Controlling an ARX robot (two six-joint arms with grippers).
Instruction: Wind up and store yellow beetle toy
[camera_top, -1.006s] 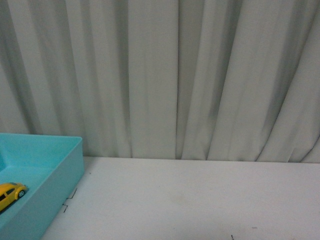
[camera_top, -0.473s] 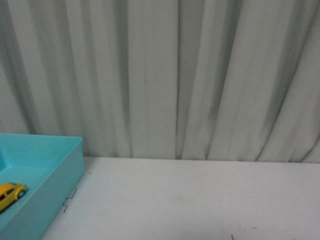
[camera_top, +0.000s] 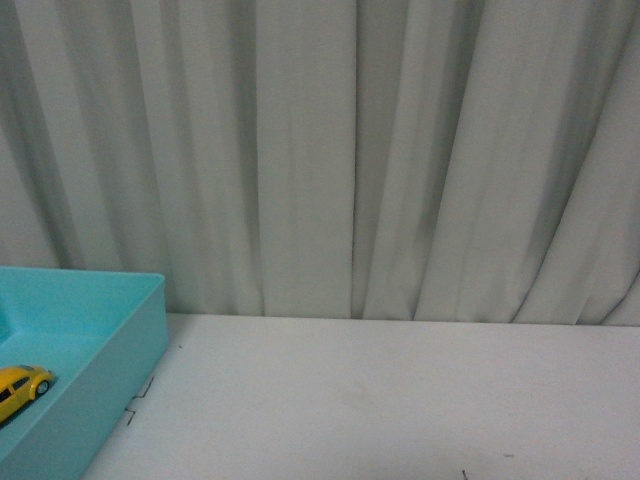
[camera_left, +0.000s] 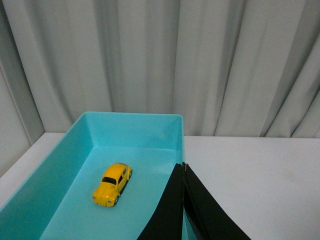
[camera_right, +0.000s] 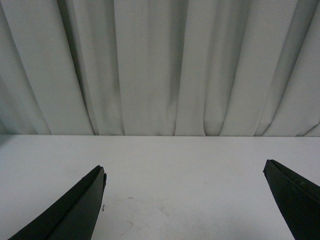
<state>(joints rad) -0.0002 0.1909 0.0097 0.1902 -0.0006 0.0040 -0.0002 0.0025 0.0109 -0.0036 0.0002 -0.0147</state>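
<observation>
Resting on the floor of the turquoise bin (camera_left: 75, 165), the yellow beetle toy (camera_left: 112, 184) is seen whole only in the left wrist view. In the front view, only part of the yellow beetle toy (camera_top: 22, 388) is shown, cut off by the picture edge, inside the turquoise bin (camera_top: 110, 350) at the left edge of the white table (camera_top: 380, 400).

In the left wrist view, the car stands on its wheels, clear of all four walls and roughly central between the two long walls. Its long axis runs nearly parallel to the long walls of the bin, slightly skewed. One rounded end faces the camera and the other faces the far short wall near the curtain (camera_left: 200, 65); the end facing the camera is the front. Dark windows are visible. No brand, label or writing can be read on the car, the bin or the table.

The left gripper (camera_left: 183, 170) is shown in its own view only, above the near right wall of the bin, with its two black fingers pressed together and nothing between them. It is apart from the car.

The right gripper (camera_right: 184, 175) is shown in its own view only, over bare white table, with its fingers (camera_right: 80, 210) set wide apart and nothing between them. Neither the bin nor the car appears in that view.
</observation>
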